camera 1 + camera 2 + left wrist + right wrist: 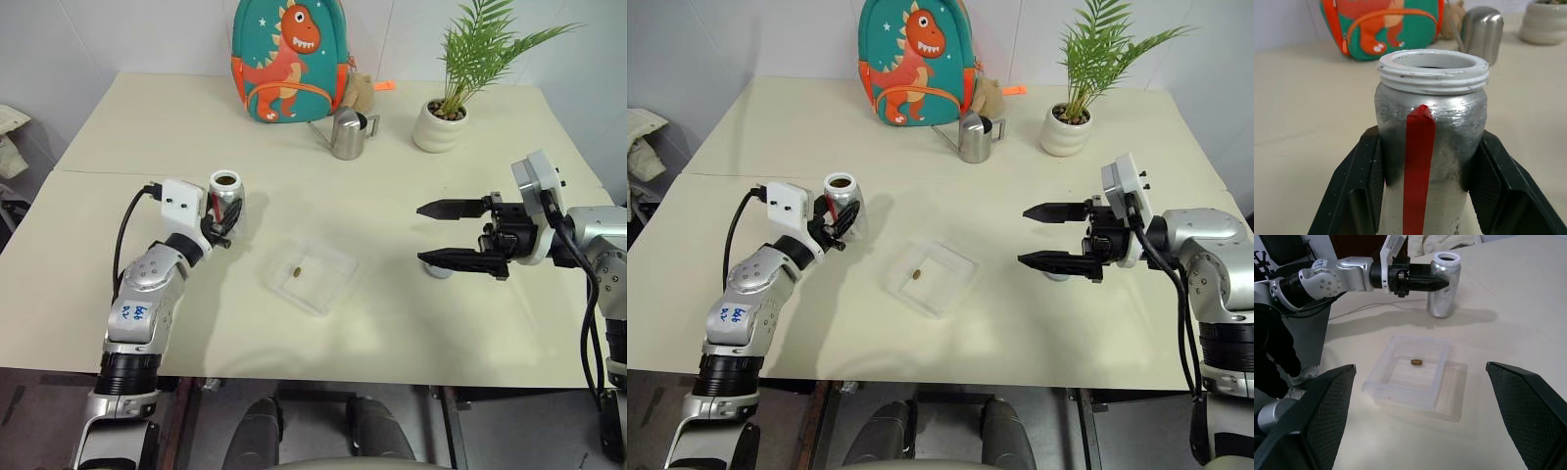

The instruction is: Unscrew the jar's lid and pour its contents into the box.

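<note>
Left claw (pixel 1425 196) grips the uncapped jar (pixel 1431 122); right claw (pixel 441 235) gapes, seemingly above the lid (pixel 438 269).

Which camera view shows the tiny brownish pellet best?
The right wrist view: the tiny brownish pellet lies large and unobstructed inside the shallow clear plastic box. Both eye views show it as a small speck in the box. The left wrist view faces the silvery open-topped jar instead.

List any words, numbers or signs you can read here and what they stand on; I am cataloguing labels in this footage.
Blue handwriting on a white sticker on the left arm: too small to read.
The jar, open and lidless, held upright by the left gripper: a plain red stripe, no lettering visible.
The backpack: a dinosaur picture and stars, no words.
Nothing else carries text.
</note>
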